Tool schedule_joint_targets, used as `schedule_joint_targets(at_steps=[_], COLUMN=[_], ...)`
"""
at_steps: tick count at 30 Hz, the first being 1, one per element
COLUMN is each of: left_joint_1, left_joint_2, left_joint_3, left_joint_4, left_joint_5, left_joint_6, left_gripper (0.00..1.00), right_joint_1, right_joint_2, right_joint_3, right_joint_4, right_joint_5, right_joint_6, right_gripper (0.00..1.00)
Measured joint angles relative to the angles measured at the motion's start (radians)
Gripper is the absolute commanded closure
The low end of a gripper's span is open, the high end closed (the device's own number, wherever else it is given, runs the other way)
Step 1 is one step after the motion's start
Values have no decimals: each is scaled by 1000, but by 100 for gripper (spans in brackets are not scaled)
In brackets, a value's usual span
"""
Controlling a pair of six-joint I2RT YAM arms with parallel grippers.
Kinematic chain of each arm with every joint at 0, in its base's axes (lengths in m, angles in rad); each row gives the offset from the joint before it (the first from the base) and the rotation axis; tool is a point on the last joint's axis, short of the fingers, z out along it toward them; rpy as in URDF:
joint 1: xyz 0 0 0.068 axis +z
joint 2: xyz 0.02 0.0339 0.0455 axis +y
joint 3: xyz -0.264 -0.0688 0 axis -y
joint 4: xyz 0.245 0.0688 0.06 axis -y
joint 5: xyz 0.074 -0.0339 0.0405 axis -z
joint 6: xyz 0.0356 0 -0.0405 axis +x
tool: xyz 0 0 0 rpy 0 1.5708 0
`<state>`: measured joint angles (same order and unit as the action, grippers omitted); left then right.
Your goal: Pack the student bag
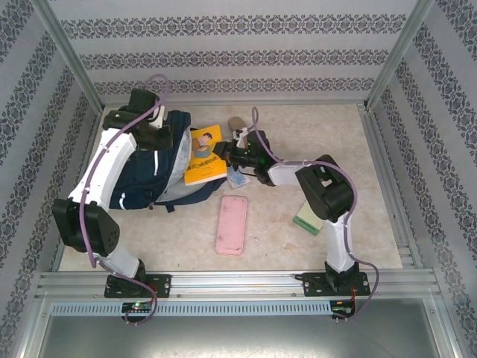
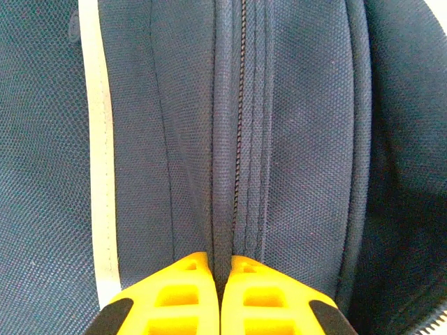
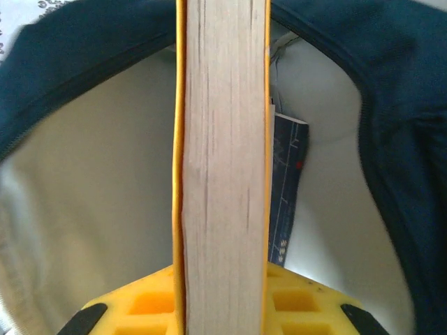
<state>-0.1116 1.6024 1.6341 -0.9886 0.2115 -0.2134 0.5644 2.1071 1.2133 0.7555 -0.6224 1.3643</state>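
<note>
The student bag [image 1: 149, 183], a large navy backpack with pale strips, lies at the left of the table. My left gripper [image 1: 164, 142] is at its top edge. In the left wrist view that gripper [image 2: 221, 269] is shut on a fold of the bag's fabric [image 2: 293, 139] beside a zipper. My right gripper [image 1: 228, 153] is shut on a yellow book [image 1: 205, 156] that lies partly over the bag's mouth. The right wrist view has the book's page edge [image 3: 223, 139] upright between the yellow fingers [image 3: 300, 300]. Behind it are the bag's pale lining [image 3: 91, 181] and a blue item [image 3: 286, 188] inside.
A pink pencil case [image 1: 232, 224] lies in the middle of the table. A green notebook [image 1: 305, 218] sits under the right arm's elbow. A small blue object [image 1: 238, 180] lies below the right gripper. A brown object [image 1: 237, 121] rests near the back. Metal frame rails border the table.
</note>
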Motion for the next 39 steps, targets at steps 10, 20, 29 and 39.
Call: schedule_joint_targets(at_steps=[10,20,29,39], left_joint_1=[42,42,42,42], left_joint_2=[-19,-18,-18,-24], left_joint_3=[1,1,-3,-89], left_joint_4=[0,3,6,79], left_joint_5=[137,192,183,198], left_joint_6=[-46,-83,-82,-79], left_gripper=[100,100,100,100], right_joint_1=[130,253,264,209], right_joint_2=[259,447,399,113], right_joint_3=[310,670,670,348], right_joint_4=[-3,-228,-329,-477], right_joint_5=[169,270,255,262], right_joint_6=[47,8,-80,-213], right_gripper=[100,92,45,43])
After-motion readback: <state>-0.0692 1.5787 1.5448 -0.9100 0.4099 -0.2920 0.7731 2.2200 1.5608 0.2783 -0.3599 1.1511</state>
